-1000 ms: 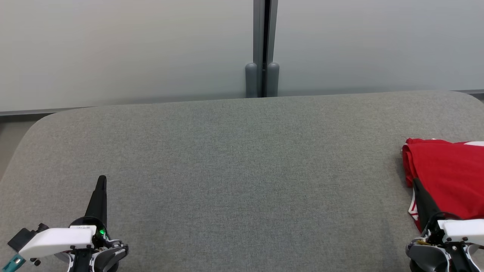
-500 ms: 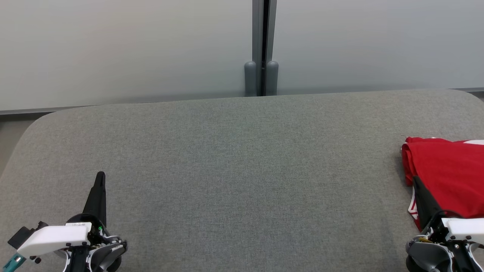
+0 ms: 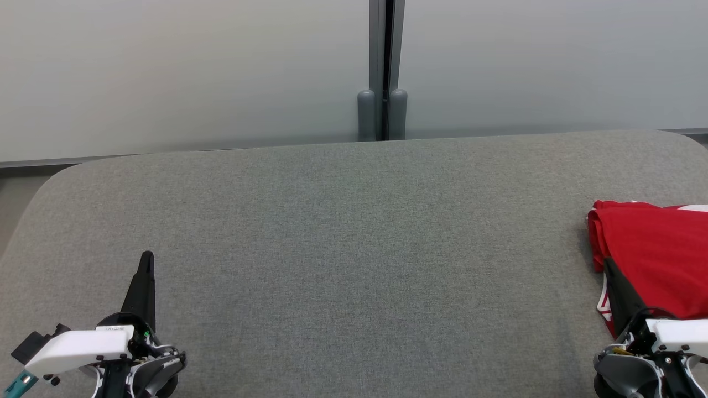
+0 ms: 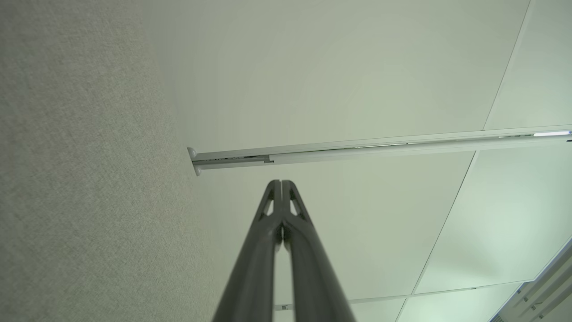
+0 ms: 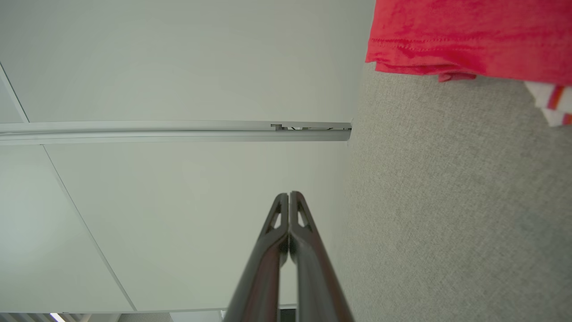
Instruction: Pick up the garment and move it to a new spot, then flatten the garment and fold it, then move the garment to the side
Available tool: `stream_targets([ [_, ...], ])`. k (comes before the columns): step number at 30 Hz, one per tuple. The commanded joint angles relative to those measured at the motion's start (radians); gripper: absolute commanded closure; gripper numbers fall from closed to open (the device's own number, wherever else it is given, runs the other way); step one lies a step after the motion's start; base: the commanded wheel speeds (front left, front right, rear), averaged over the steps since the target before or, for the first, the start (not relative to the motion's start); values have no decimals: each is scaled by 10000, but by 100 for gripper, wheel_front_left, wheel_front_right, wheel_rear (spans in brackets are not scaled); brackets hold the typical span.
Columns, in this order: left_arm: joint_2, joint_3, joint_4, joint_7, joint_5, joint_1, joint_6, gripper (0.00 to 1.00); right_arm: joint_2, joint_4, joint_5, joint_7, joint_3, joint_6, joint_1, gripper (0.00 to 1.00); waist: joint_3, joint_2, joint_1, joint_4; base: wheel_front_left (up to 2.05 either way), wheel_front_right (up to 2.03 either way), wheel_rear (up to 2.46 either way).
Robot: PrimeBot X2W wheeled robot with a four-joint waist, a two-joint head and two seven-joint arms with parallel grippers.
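Note:
A folded red garment (image 3: pixel 658 260) with white trim lies at the right edge of the grey padded table (image 3: pixel 354 249); its hem also appears as the garment (image 5: pixel 469 36) at the top right of the right wrist view. My right gripper (image 3: pixel 607 262) stands at the lower right, shut and empty, its dark fingers overlapping the garment's near left corner in the head view; the right gripper (image 5: pixel 289 194) shows its tips pressed together above the table. My left gripper (image 3: pixel 147 257) rests at the lower left, shut on nothing; the left gripper (image 4: pixel 281 182) has its tips touching.
A pale frosted wall (image 3: pixel 166 72) with a dark vertical post (image 3: pixel 383 66) runs behind the table's far edge. The table's rounded far left corner (image 3: pixel 61 177) drops off to the floor. Grey fabric stretches between the two grippers.
The whole head view has shifted slightly, so the camera moved a little. Both grippers stay shut and the garment lies where it was.

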Motion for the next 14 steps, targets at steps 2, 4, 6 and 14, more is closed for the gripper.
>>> stream_targets([
  [2, 28, 43, -35, 37, -16, -122, -48, 100, -40, 24, 17, 44, -18, 4, -88, 100, 0, 0, 0, 0, 0, 0, 0],
  [4, 28, 43, -35, 37, -16, -122, -48, 100, -40, 24, 17, 44, -18, 4, -88, 100, 0, 0, 0, 0, 0, 0, 0],
  [6, 28, 43, -35, 37, -17, -122, -48, 100, -40, 24, 18, 43, -17, 4, -87, 100, 0, 0, 0, 0, 0, 0, 0],
  [14, 28, 42, -36, 36, -17, -122, -48, 100, -40, 24, 18, 41, -15, 4, -87, 100, 0, 0, 0, 0, 0, 0, 0],
])
